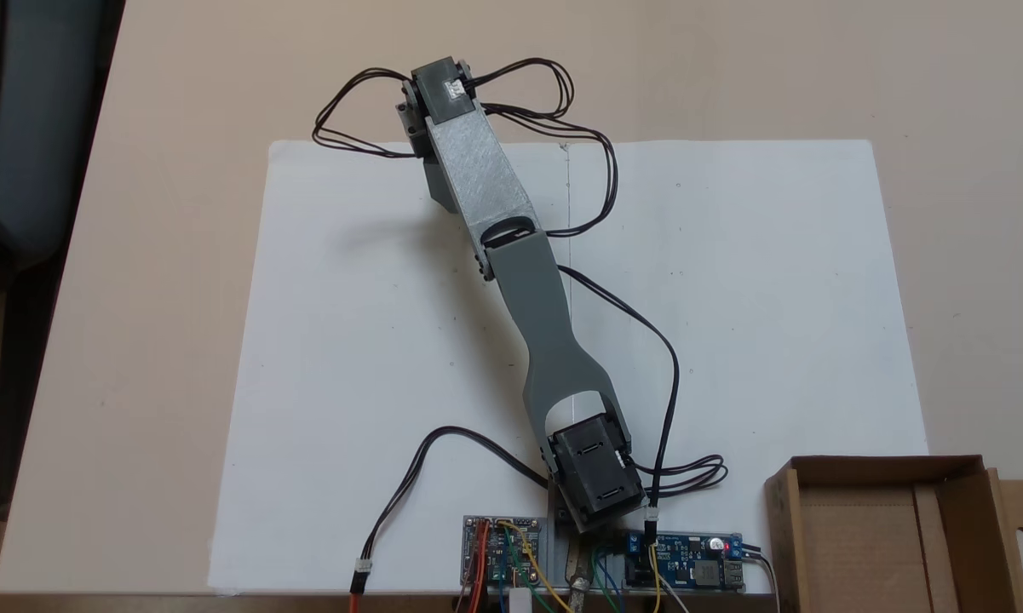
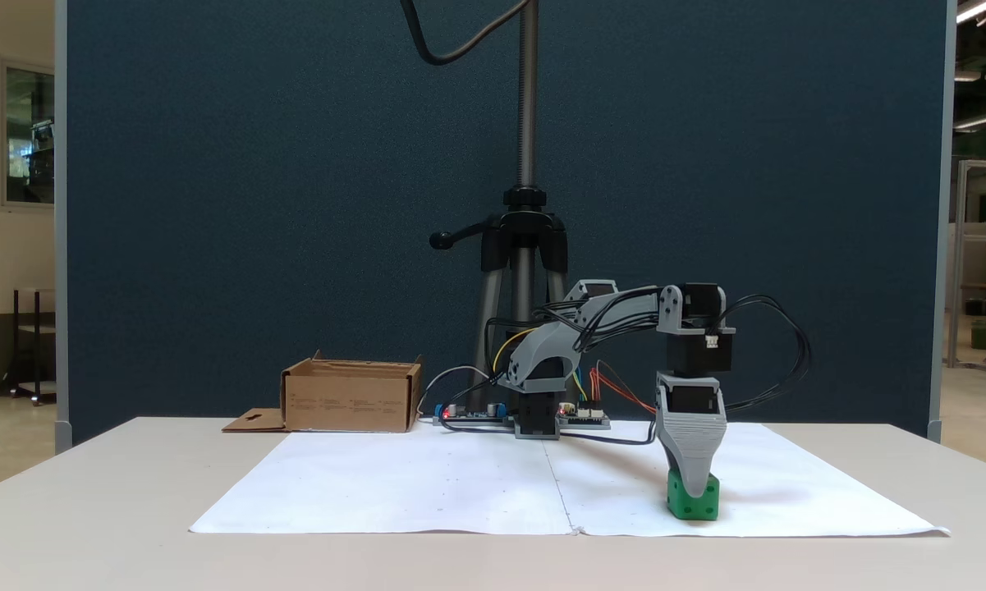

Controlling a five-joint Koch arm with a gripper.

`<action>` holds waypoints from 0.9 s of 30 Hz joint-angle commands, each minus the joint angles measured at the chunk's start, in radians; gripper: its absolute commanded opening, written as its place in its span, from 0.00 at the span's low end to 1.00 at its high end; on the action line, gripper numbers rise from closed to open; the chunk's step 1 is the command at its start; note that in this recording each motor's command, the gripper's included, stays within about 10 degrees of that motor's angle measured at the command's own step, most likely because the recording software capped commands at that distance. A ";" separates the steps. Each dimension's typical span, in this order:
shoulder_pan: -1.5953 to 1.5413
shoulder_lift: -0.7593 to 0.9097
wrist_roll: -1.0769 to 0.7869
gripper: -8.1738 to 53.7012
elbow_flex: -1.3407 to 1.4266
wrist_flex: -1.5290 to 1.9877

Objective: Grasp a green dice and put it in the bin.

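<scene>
Tool [image 2: 693, 484] over green dice [image 2: 693, 499]; no readable writing.

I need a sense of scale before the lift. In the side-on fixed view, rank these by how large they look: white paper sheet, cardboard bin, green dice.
Largest to smallest:
1. white paper sheet
2. bin, though it sits farther back, so it looks smaller than it is
3. green dice, with the gripper down over it
</scene>
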 commanded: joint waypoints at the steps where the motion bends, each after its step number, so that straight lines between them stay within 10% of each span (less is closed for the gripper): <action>1: -0.008 0.012 0.063 0.80 -0.031 -0.044; 10: -0.008 -0.029 0.063 0.73 -0.031 -0.057; 20: -0.006 -0.029 0.081 0.33 -0.031 -0.061; 27: -0.005 -0.029 0.083 0.33 -0.031 -0.066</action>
